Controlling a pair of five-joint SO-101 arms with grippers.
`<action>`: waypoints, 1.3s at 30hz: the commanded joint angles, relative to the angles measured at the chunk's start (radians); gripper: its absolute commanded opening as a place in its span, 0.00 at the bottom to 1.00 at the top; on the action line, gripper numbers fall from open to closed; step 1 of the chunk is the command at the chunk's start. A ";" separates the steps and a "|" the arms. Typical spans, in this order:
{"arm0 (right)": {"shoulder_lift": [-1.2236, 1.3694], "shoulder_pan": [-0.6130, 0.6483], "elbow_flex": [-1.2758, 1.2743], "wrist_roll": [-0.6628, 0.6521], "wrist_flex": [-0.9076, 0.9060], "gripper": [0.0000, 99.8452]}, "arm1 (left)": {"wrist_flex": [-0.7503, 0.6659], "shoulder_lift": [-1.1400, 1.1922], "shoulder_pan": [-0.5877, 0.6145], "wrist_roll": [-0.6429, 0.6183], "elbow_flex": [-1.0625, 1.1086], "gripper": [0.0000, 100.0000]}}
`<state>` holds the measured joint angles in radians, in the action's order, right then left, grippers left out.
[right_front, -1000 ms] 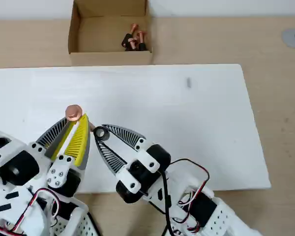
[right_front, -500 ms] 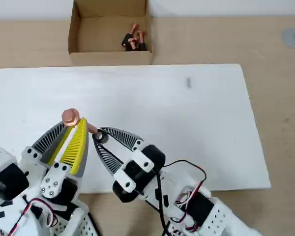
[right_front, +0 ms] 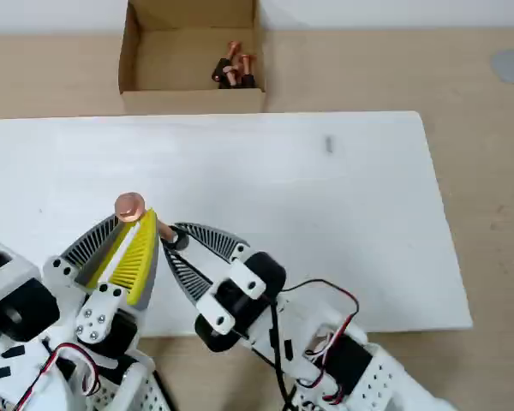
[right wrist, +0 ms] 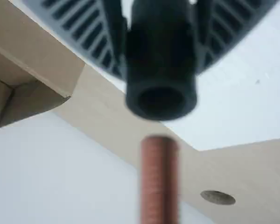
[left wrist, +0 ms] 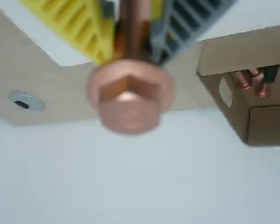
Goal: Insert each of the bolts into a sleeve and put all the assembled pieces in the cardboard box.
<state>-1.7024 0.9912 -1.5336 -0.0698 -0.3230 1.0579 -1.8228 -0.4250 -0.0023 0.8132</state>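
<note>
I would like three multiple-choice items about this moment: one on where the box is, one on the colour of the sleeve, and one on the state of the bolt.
1. Where does the box stand?
A) past the far edge of the mat
B) on the middle of the mat
C) between the two arms

2. What colour is the sleeve in the right tool?
A) copper
B) yellow
C) black

3. The bolt in the left tool is:
A) fully inside the sleeve
B) outside the sleeve, its tip near the mouth
C) lying in the box

Answers: 1 A, in the high view the box lies beyond the mat's far edge. 2 C, the right wrist view shows a black tube. 3 B, a gap shows between the bolt's tip and the sleeve's mouth.
</note>
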 commanded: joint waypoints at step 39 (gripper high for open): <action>-0.010 0.004 0.005 0.011 0.023 0.01 | 0.008 0.002 -0.009 -0.009 0.063 0.01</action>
<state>-1.7024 0.9881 -1.5336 -0.0698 -0.3230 1.0641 -1.8228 -0.4250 -0.0038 0.8792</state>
